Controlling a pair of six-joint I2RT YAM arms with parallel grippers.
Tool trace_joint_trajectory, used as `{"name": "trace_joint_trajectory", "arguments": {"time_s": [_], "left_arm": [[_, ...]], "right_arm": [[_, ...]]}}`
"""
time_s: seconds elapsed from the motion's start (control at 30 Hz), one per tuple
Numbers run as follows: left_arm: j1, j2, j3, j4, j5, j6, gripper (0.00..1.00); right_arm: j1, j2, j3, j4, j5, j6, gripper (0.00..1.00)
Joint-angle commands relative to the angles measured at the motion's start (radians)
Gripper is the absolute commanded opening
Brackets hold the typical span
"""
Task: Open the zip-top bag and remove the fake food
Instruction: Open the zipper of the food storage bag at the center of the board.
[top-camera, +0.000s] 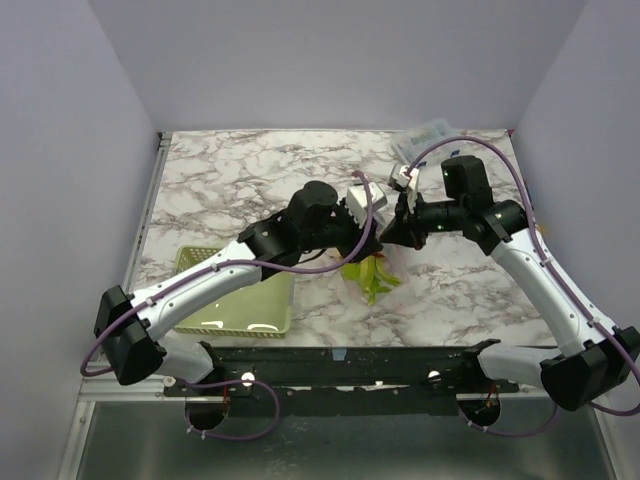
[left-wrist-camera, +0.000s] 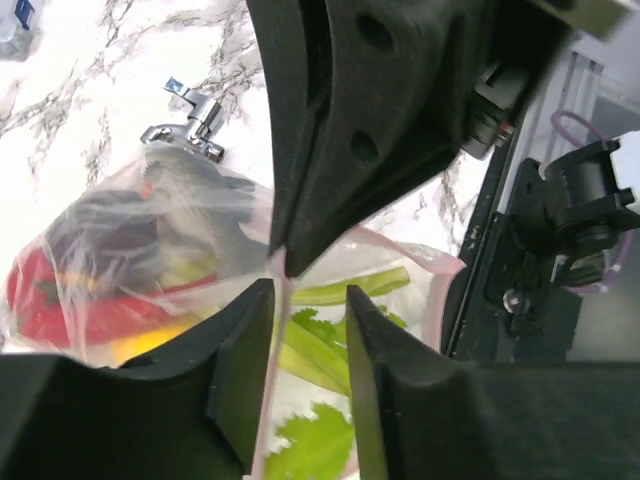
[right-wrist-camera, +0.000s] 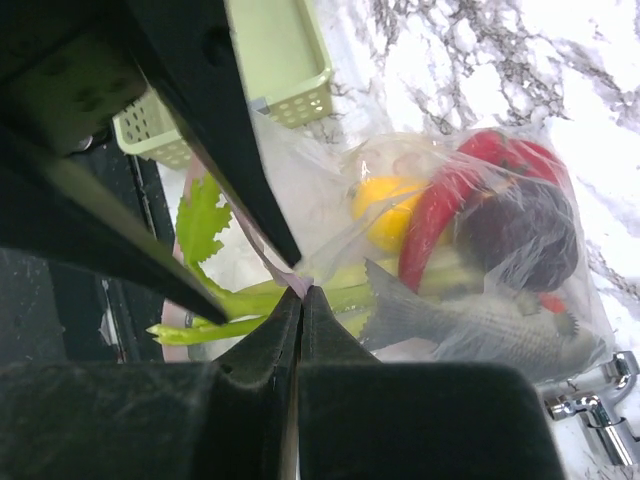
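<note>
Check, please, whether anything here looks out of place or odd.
A small chrome tap-like fitting lies on the marble table beside the zip-top bag, with no evident purpose. The pale green stalk reaches to the bag's mouth, near the right claw.

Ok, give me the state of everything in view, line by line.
zip-top bag: zip edge pinched, open or shut unclear
fake food: inside the bag
right hand: shut on the bag's zip edge
left hand: jaws slightly apart around that edge
basket: upright on the table
</note>
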Motion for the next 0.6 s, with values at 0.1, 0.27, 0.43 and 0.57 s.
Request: {"name": "trace_joint_trajectory", "arguments": {"time_s": [0.1,0.27,0.43,0.57], "left_arm": [[-0.009,-0.221,-0.175,0.258,-0.122,-0.143,0.69],[-0.01,-0.316,-0.239,0.306,-0.172,-0.196,0.79],[-0.009,-0.415,-0.315,0.269,-0.244,-0.414,0.82],[-0.01,-0.486,-0.432,0.315,-0.211,-0.648,0.82]], "right_arm": [[-0.01,-0.005,-0.031,0.106,0.012,0.059,0.0],[-0.018,-0.011,-0.045,0.119,0.005,0.063,0.0],[-0.025,-0.021,-0.062,0.126,-0.008,0.068,0.0],[-0.025,-0.023,-0.076,0.134,-0.015,0.065,0.0]]}}
